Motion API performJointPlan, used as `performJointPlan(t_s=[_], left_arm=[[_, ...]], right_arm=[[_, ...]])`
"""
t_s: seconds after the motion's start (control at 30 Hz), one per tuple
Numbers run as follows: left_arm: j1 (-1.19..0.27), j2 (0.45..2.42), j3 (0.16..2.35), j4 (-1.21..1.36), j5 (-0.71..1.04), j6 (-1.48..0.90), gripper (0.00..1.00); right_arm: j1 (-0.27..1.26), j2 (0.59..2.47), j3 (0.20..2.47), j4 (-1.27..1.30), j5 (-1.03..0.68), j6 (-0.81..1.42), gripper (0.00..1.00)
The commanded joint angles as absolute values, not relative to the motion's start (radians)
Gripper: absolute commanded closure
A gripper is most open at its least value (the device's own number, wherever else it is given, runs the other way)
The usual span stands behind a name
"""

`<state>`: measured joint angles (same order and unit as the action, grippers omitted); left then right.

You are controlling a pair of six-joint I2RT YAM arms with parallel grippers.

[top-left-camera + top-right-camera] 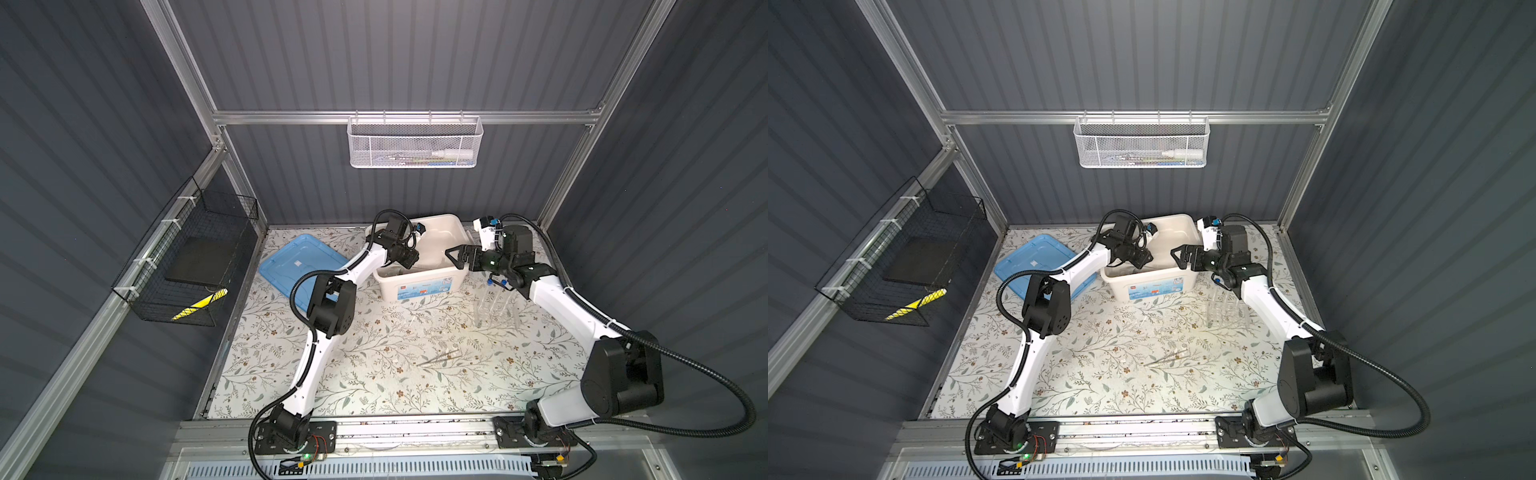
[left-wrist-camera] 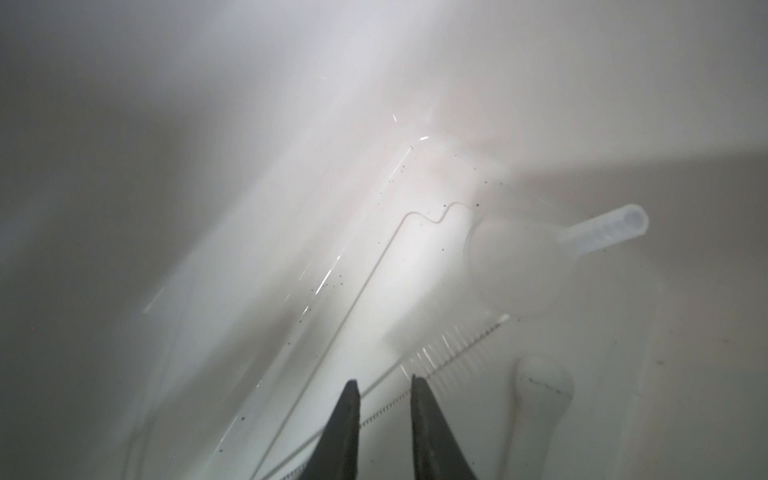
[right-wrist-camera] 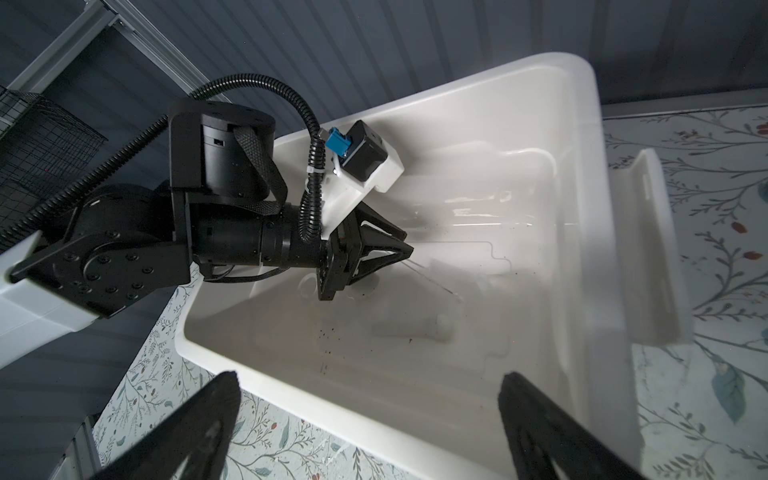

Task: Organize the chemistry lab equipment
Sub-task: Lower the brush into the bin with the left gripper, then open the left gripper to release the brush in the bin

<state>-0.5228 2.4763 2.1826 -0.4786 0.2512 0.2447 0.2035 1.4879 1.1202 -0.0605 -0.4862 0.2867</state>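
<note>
My left gripper (image 1: pixel 409 261) (image 2: pixel 384 380) reaches down into the cream box (image 1: pixel 436 219). Its jaws stand a little apart, and a thin twisted-wire brush (image 2: pixel 461 343) lies across the gap on the box floor. Beside the brush are a white pestle (image 2: pixel 540 388) and a round white piece with a clear stem (image 2: pixel 515 266). My right gripper (image 1: pixel 452 254) (image 3: pixel 370 376) hangs wide open and empty over the box's right rim. The clear tube rack (image 1: pixel 494 309) with blue-capped test tubes (image 1: pixel 492 282) stands on the mat under the right arm. Thin metal tweezers (image 1: pixel 440 357) lie mid-mat.
The blue lid (image 1: pixel 299 262) lies flat to the left of the box, partly under the left arm. A white mesh basket (image 1: pixel 413 143) hangs on the back wall. On the left wall hangs a black wire basket (image 1: pixel 187 257). The floral mat (image 1: pixel 374 386) covers the table.
</note>
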Motion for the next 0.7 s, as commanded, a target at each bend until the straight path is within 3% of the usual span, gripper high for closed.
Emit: performJointPlan(t_s=[0.0,0.1,0.47,0.67], left_arm=[[-0.525,2.403,2.141,-0.442,0.281,0.237,0.65],[-0.525,2.363,2.113,-0.407,0.28,0.227,0.56],[-0.54,2.174,1.979,-0.264,0.265,0.226,0.01],[-0.545,2.026,1.856,-0.193,0.224,0.251,0.0]], right_arm=[[0.199,1.495,1.141,-0.071,-0.479,0.29,0.01],[0.199,1.494,1.137,-0.064,-0.479,0.295,0.01],[0.199,1.48,1.118,-0.054,-0.467,0.305,0.01],[0.198,1.469,1.107,-0.052,-0.44,0.303,0.01]])
